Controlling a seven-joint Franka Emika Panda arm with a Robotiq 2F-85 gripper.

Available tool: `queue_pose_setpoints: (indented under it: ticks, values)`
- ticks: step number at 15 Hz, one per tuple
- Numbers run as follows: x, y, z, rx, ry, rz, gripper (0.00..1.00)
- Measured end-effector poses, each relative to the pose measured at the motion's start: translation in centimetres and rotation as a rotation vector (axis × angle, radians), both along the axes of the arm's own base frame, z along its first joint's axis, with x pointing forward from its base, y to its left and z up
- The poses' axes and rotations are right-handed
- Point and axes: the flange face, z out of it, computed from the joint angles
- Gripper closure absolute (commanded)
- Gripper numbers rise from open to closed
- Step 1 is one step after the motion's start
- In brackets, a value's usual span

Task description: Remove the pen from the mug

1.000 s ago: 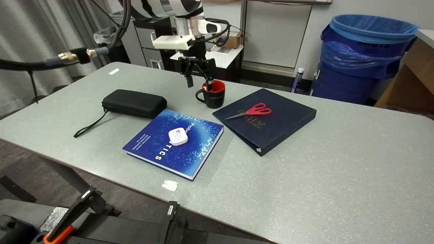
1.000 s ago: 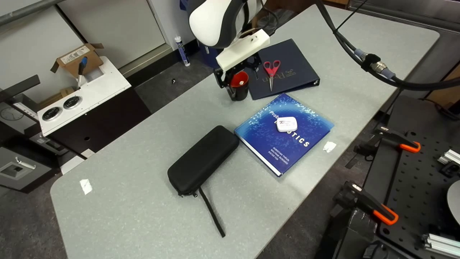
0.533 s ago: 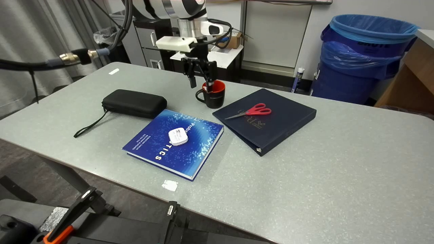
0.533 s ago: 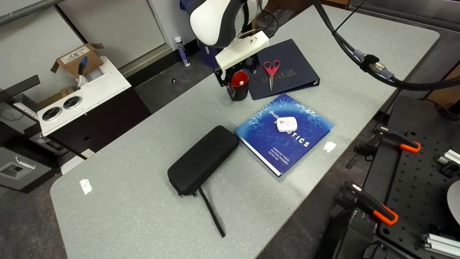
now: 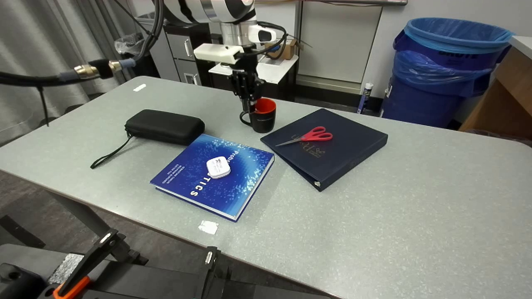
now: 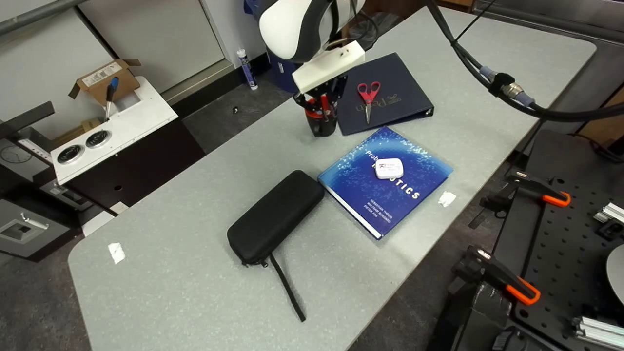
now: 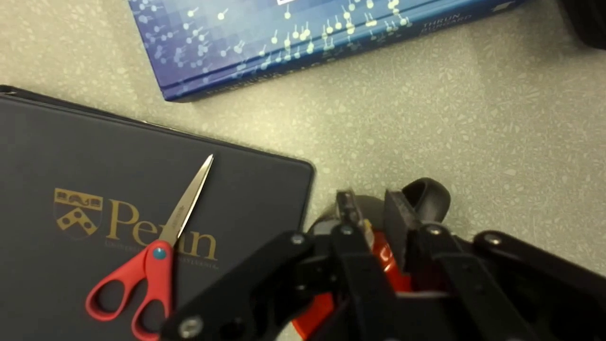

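Observation:
The mug (image 5: 264, 122) stands upright, black outside and red inside, its handle (image 7: 431, 203) showing in the wrist view. My gripper (image 7: 369, 203) points down at the mug's rim, on the handle side in an exterior view. Its jaws are close together, but a narrow gap remains, with red mug lining visible through it. Against one finger (image 7: 349, 206) shows a small pale and yellow bit, apparently the pen (image 7: 368, 232); the other finger (image 7: 397, 218) stands apart from it. The rest of the pen is hidden. In an exterior view the gripper (image 6: 321, 109) covers much of the mug's mouth.
Beside the mug lies a navy binder (image 5: 332, 158) bearing red-handled scissors (image 5: 318, 133). A blue book (image 5: 228, 199) with a small white box (image 5: 218, 167) on it lies nearby. The black oblong case (image 6: 275, 217) touches or nearly touches the book's corner.
My gripper's jaws have come from wide apart to nearly together, and the arm has shifted slightly toward the mug. The pale end seen in the mug still shows beside a finger in the wrist view. The mug has not moved.

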Motion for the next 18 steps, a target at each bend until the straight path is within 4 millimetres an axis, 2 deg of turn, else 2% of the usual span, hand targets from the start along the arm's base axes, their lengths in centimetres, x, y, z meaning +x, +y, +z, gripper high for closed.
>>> queue_pose_setpoints:
  ticks: [6, 9, 12, 15, 18]
  values:
    - [0.1, 0.3, 0.3, -0.006, -0.006, 0.005, 0.99]
    - [-0.3, 1.7, 1.3, -0.027, -0.037, 0.043, 0.98]
    - [-2.0, 4.9, 3.4, -0.073, -0.123, 0.142, 0.98]
    - [-5.0, 8.9, 5.6, -0.136, -0.23, 0.254, 0.98]
    - [-7.5, 12.8, 6.9, -0.192, -0.312, 0.331, 0.98]
